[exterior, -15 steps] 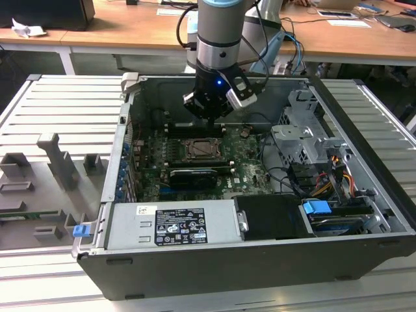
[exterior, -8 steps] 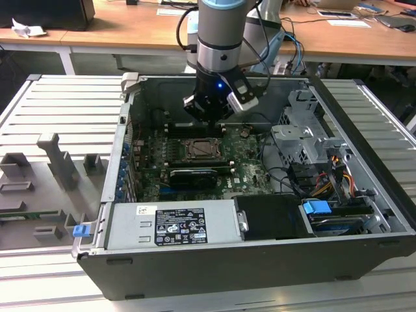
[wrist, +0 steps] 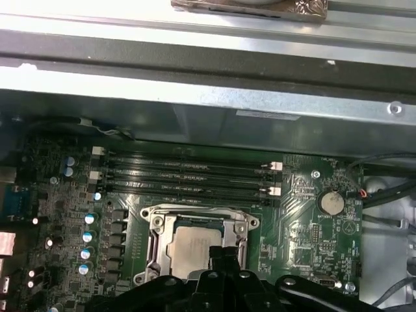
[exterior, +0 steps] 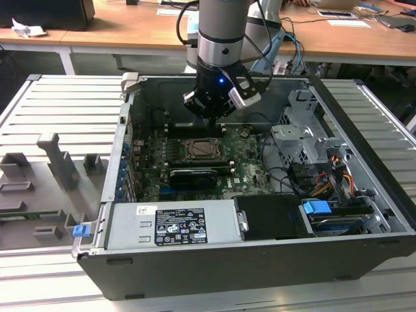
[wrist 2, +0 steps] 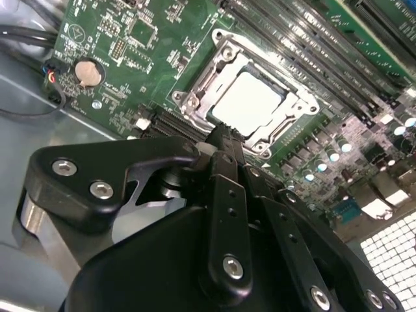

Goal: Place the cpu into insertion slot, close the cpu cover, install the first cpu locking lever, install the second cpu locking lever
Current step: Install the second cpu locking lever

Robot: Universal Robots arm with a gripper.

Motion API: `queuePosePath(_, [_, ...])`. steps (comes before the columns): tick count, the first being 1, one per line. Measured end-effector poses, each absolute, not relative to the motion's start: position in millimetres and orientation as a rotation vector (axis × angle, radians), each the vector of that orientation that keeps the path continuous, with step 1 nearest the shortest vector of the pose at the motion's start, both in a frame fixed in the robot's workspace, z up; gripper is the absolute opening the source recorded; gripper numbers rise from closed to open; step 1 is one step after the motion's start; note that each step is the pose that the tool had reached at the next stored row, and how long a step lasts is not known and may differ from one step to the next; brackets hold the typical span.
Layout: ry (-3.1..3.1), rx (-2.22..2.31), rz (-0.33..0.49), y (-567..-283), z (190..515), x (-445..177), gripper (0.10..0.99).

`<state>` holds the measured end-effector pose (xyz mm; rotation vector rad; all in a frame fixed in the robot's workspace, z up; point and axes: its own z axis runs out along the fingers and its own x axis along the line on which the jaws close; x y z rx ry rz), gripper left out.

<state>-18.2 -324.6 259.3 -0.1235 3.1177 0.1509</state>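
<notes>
Black linkage of my gripper (wrist 2: pixel 221 140) fills the foreground in both wrist views, its fingers drawn together into one narrow tip with nothing held between them. That tip hangs just above the near edge of the insertion slot (wrist: pixel 198 244), over the green motherboard (wrist 2: pixel 130 58) inside the open computer case (exterior: pixel 364 214). Within the slot lies the cpu (wrist 2: pixel 250 101), flat and pale, so I judge the first step complete. Around the chip sits the cpu cover (wrist 2: pixel 289 120), its silvery frame apparently lowered, the chip showing through its central opening. Whether either locking lever is latched I cannot tell; both lever steps may remain. Memory slots (wrist: pixel 188 179) run just beside the socket.
</notes>
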Motion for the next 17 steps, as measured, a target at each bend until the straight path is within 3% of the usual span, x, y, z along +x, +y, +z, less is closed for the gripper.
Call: queuePosePath(17, [3.126, -0.123, 0.154, -350, 259, -18, 0.106])
